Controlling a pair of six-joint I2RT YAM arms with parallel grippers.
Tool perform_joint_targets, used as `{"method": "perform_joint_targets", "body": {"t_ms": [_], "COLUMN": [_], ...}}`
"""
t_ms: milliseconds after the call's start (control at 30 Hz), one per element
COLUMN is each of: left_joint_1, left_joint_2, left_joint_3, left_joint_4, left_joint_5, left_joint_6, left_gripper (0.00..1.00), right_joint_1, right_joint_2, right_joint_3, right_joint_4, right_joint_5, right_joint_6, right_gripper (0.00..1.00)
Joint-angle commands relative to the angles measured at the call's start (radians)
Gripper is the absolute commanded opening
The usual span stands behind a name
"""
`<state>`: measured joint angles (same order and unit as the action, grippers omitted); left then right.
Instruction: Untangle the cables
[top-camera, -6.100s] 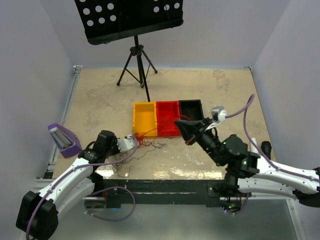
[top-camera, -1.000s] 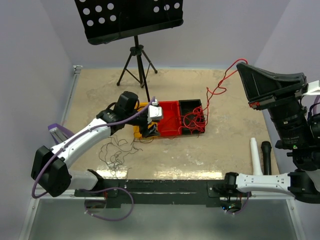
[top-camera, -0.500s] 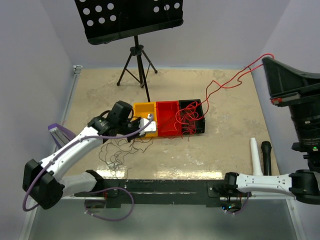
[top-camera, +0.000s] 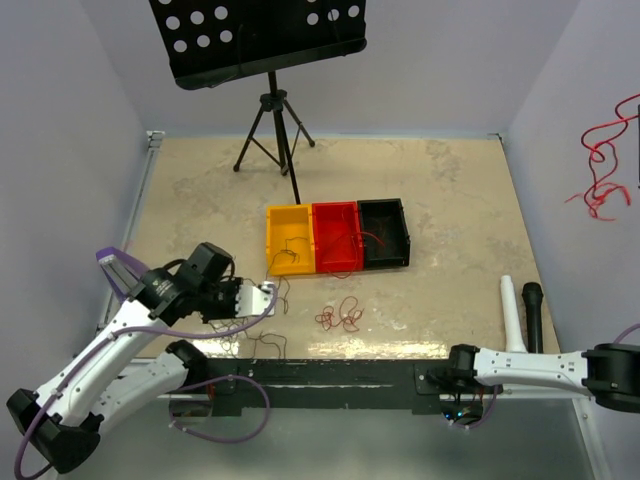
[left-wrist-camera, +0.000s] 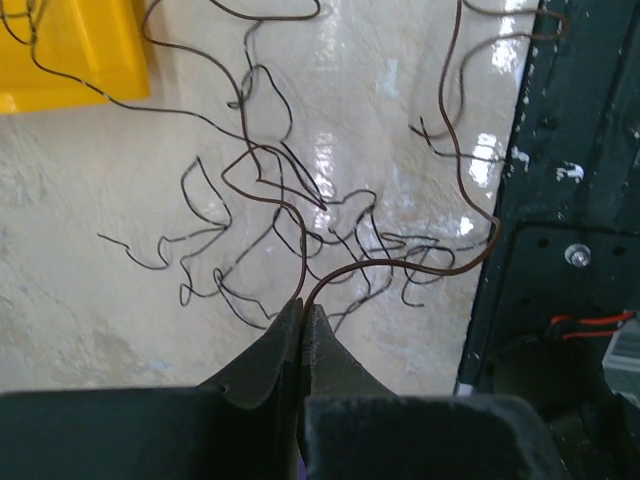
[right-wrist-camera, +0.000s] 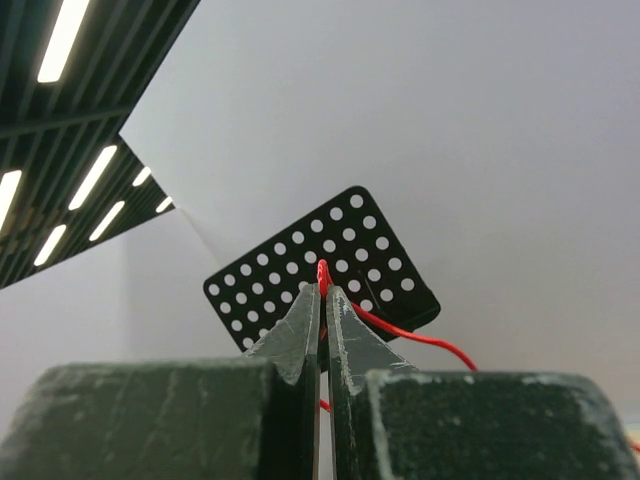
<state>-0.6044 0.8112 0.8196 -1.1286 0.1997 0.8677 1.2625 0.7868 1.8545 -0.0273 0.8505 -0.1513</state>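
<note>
My left gripper (top-camera: 266, 298) is low near the table's front left, shut on a thin black cable (left-wrist-camera: 300, 215) whose curly strands spread over the table ahead of the fingertips (left-wrist-camera: 303, 303). More black strands (top-camera: 268, 342) lie by the front rail. A small bunch of red cable (top-camera: 340, 316) lies in front of the trays. My right gripper (right-wrist-camera: 322, 290) is raised high, out of the top view, and shut on a red cable (right-wrist-camera: 420, 335). That red cable (top-camera: 600, 165) hangs curled in the air at the far right edge.
Yellow (top-camera: 288, 240), red (top-camera: 335, 237) and black (top-camera: 383, 232) trays stand side by side mid-table. A music stand (top-camera: 275, 110) on a tripod stands at the back. A purple object (top-camera: 113, 262) lies left. White (top-camera: 512, 305) and black (top-camera: 533, 300) cylinders lie right. The black front rail (left-wrist-camera: 570, 200) is close.
The right gripper rose out of the top view, pulling the red cable clear of the trays. A red bunch now lies before the trays. The left gripper drew back toward the near left with black strands.
</note>
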Motion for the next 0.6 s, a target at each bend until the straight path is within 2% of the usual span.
{"method": "perform_joint_targets", "body": {"t_ms": [0, 133, 300, 367, 400, 467, 500, 567], "left_joint_1": [0.002, 0.002, 0.002, 0.002, 0.003, 0.003, 0.002, 0.003], "left_joint_2": [-0.009, -0.035, -0.063, -0.067, -0.067, -0.046, -0.02, 0.041], "left_joint_3": [0.05, 0.093, 0.064, 0.043, 0.032, 0.01, 0.0, -0.013], "left_joint_4": [-0.134, -0.151, -0.064, 0.024, 0.079, 0.188, 0.241, 0.314], "left_joint_5": [-0.04, -0.075, -0.161, -0.16, -0.154, -0.144, -0.143, -0.14], "left_joint_6": [0.005, -0.007, -0.027, -0.067, -0.088, -0.13, -0.157, -0.191], "left_gripper": [0.0, 0.0, 0.01, 0.38, 0.7, 0.82, 1.0, 1.0], "right_joint_1": [0.005, 0.003, 0.003, 0.003, 0.003, 0.005, 0.003, 0.003], "right_joint_2": [0.002, -0.015, -0.023, -0.021, -0.015, 0.002, 0.011, 0.035], "right_joint_3": [-0.026, -0.102, -0.228, -0.3, -0.328, -0.382, -0.402, -0.423], "right_joint_4": [-0.036, -0.04, -0.04, -0.023, -0.01, 0.021, 0.021, 0.062], "right_joint_5": [0.021, 0.007, -0.022, -0.05, -0.053, -0.062, -0.067, -0.079], "right_joint_6": [-0.005, 0.033, 0.13, 0.18, 0.199, 0.213, 0.22, 0.231], "right_gripper": [0.0, 0.0, 0.0, 0.0, 0.0, 0.0, 0.0, 0.0]}}
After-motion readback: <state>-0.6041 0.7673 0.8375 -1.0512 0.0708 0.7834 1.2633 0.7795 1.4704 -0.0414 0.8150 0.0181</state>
